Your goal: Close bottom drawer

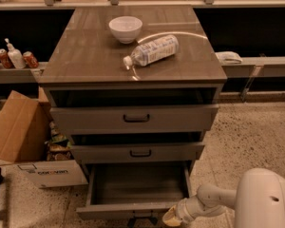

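The cabinet (pixel 133 122) stands on a speckled floor (pixel 256 137) against a dark shelving wall. Its grey-brown top serves as a counter (pixel 85 56). A white bowl (pixel 125 28) sits toward the counter's back, and a clear plastic bottle (pixel 152 51) lies on its side just in front of the bowl.

All three drawers stand out from the cabinet. The bottom drawer (pixel 137 184) is pulled out farthest, showing its plain grey inside. The gripper (pixel 173 217) is low at the right end of that drawer's front. Whether it is open or closed cannot be told. The white arm (pixel 266 201) reaches in from the cabinet's lower right.

An open cardboard box (pixel 19 132) leans at the cabinet's left side. Cans (pixel 31 59) stand on a ledge behind it.
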